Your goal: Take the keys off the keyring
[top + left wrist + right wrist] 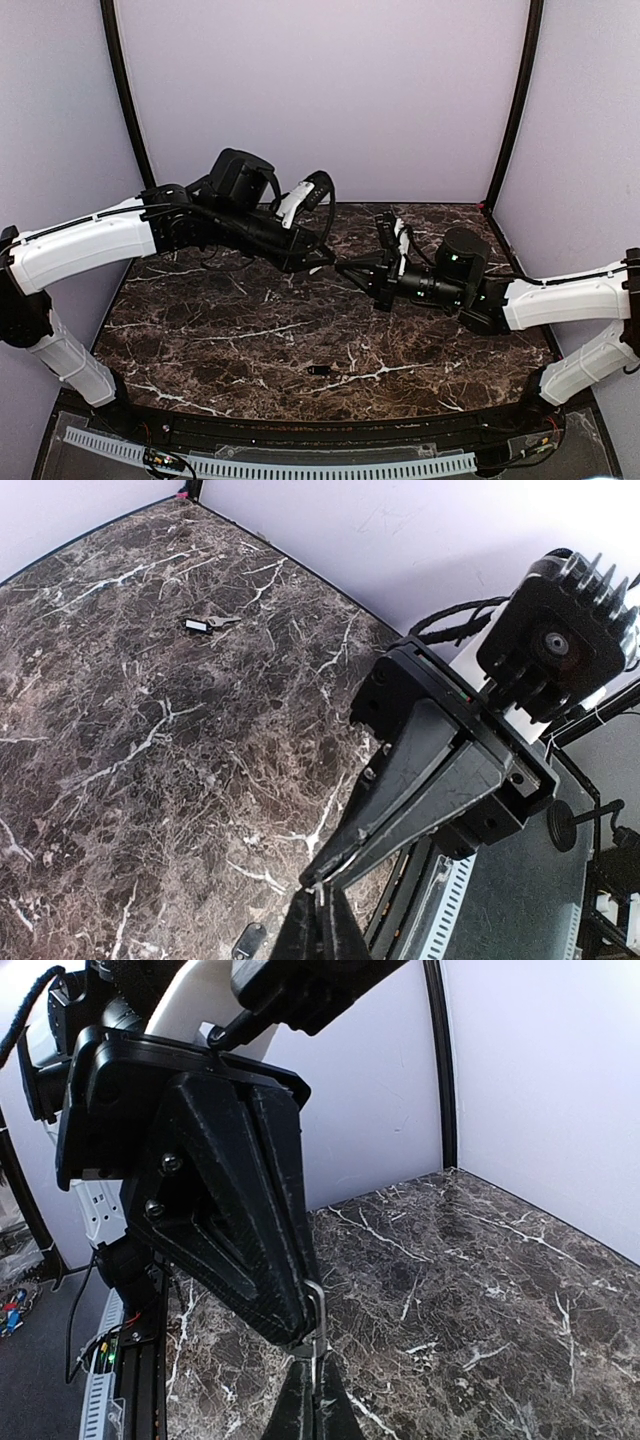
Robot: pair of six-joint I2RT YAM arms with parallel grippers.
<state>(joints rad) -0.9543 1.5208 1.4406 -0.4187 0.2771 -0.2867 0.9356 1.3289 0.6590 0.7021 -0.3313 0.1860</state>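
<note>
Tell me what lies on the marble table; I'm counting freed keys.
Two keys lie loose on the table, one toward its front edge and one toward the back right. Spots beneath the left gripper and right gripper are covered.

Soft, even light fills my views; the pale walls (320,90) glow, shadows on the dark desk (250,340) are faint. My wrist views bend at the edges.

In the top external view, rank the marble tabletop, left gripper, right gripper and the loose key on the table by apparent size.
1. Marble tabletop.
2. Left gripper and right gripper: alike, tips meeting at the keyring, so no ranking.
3. Loose key, a tiny dark speck.
</note>
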